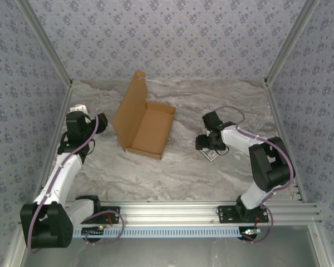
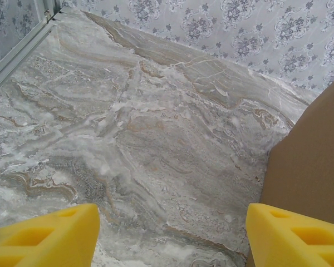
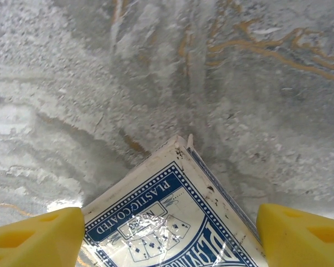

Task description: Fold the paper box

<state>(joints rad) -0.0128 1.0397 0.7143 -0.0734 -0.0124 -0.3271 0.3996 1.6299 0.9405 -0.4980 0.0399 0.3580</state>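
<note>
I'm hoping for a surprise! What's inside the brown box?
Just bare brown cardboard shows inside the paper box, with its lid standing open. The table beneath it is covered, so that stays unknown.

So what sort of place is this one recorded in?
Probably a robot test booth: floral-papered walls in aluminium framing, a marble-look tabletop, the left arm and right arm bolted to a rail at its near edge.

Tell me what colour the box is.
The box is plain brown, clearest in the top view.
</note>
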